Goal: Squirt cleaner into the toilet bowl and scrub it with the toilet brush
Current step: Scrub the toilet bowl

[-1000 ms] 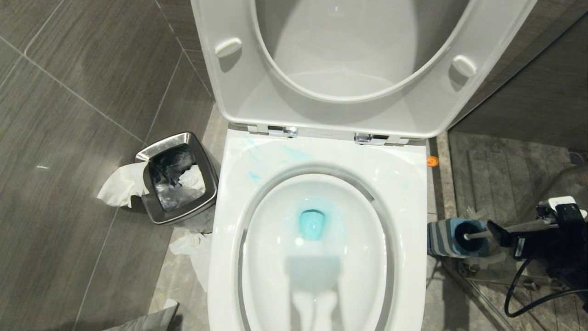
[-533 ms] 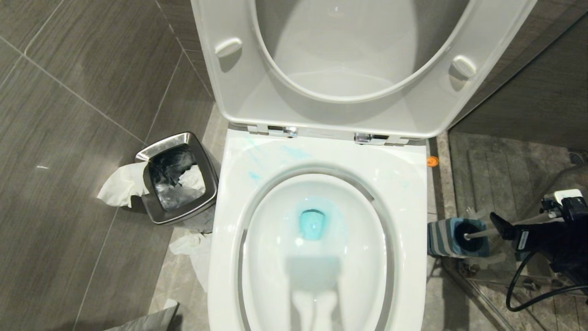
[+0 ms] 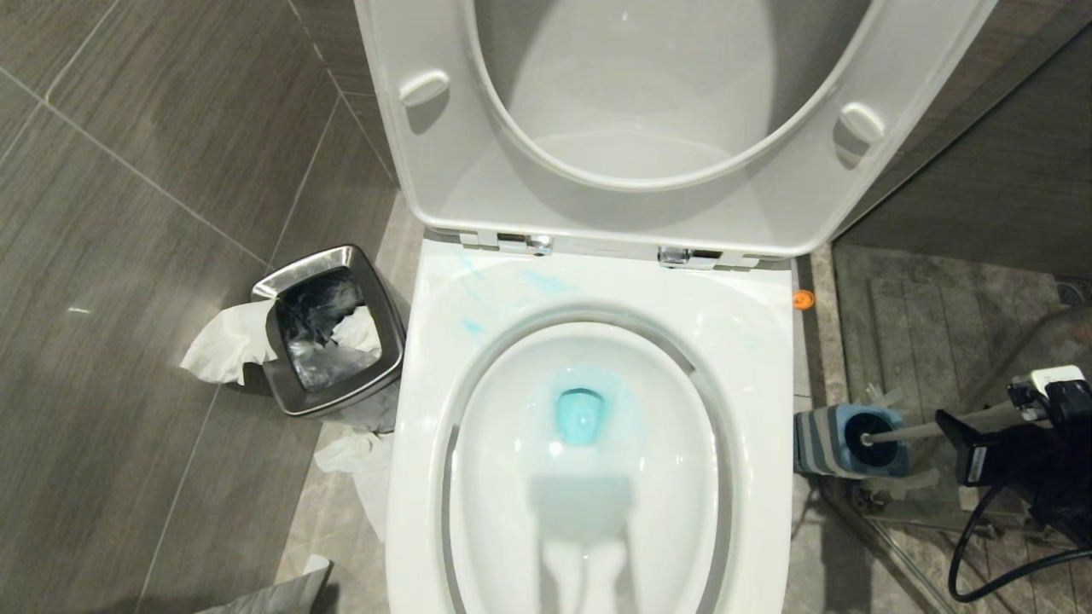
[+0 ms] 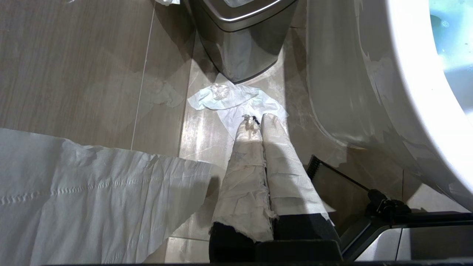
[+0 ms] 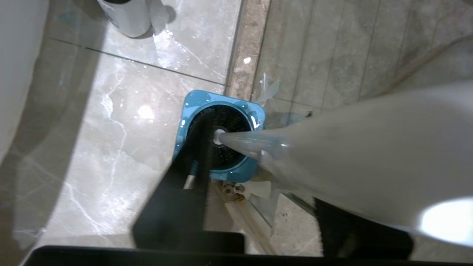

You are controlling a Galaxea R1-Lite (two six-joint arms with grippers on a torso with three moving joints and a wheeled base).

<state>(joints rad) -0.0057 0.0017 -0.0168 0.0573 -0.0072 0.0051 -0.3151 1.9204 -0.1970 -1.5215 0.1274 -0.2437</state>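
- Left gripper (image 4: 257,122) parked low beside the toilet, pointing at the floor; fingers (image 4: 244,173) wrapped in white paper, pressed together, nothing between them.
- Loose paper sheet (image 4: 92,192) hangs next to it; crumpled tissue (image 4: 229,98) on the floor at the foot of the steel waste bin (image 3: 333,328).
- Toilet bowl (image 3: 589,443) centre, seat and lid (image 3: 674,119) up; blue cleaner liquid pooled at the bowl bottom, blue smears on the rim's far left part.
- Right gripper (image 3: 960,435) right of the toilet, arm reaching in low, roughly level, fingers either side of the toilet brush (image 3: 904,433) handle; can't tell if clenched on it.
- Brush head sits in blue-grey holder (image 5: 221,135) on the floor, handle tilted toward the gripper.
- White bottle (image 5: 123,16) on the floor past the holder, only its base visible.
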